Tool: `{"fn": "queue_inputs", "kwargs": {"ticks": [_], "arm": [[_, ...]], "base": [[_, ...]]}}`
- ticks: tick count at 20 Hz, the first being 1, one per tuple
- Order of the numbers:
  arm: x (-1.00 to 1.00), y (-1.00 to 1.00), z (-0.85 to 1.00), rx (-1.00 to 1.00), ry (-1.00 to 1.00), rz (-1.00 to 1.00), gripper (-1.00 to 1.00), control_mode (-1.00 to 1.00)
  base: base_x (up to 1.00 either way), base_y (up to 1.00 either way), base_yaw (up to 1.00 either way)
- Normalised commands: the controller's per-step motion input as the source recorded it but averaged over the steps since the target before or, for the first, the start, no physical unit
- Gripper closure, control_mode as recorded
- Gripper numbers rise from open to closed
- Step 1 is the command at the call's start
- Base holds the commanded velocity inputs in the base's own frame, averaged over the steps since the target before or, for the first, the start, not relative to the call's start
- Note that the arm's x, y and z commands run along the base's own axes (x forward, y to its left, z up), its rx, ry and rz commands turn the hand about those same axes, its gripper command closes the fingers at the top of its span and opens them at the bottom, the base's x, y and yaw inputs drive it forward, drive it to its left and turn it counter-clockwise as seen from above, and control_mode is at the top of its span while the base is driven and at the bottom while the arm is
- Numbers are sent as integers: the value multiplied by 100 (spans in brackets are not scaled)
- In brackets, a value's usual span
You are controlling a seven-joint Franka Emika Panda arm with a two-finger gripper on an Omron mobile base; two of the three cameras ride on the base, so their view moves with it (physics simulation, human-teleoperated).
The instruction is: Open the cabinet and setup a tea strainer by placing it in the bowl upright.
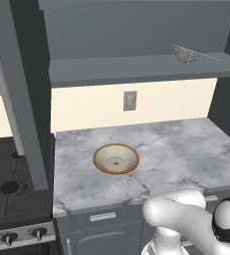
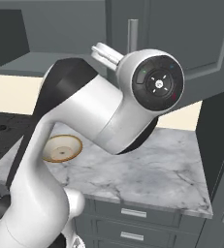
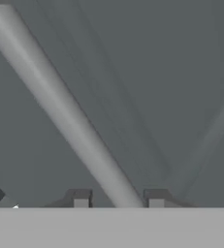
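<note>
Gripper (image 3: 118, 199) straddles the dark grey cabinet's (image 3: 147, 72) long grey bar handle (image 3: 60, 106), grip uncertain; next, fetch the wire-mesh tea strainer (image 1: 186, 54).

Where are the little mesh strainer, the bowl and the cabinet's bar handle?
tea strainer (image 1: 186, 55): left base view, its mesh cup.
bowl (image 1: 116, 159): left base view, cream inside.
cabinet handle (image 3: 60, 104): hand view, mid-bar.

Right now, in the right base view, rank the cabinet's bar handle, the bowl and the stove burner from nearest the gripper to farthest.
1. The bar handle: between the fingertips of the gripper, up on the cabinet door.
2. The bowl: lower left, on the marble counter.
3. The stove burner: farthest, at the far left edge.
</note>
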Motion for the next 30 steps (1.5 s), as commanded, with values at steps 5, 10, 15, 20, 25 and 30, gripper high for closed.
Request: {"fn": "queue_inputs", "kwargs": {"ticks": [5,10,15,20,25,30], "arm": [[-44,4,0,0,-1,0,-100,-100],[-87,20,7,-15,-9,-6,-100,-100],[-57,70,25,-46,-4,0,-100,-100],[-44,76,10,-65,-3,0,-100,-100],[-31,81,26,-64,-1,-2,-100,-100],[-8,77,1,-60,9,-1,-100,-100]], "base": [[0,0,0],[0,0,0],[0,0,0],[0,0,0],[0,0,0],[0,0,0]]}}
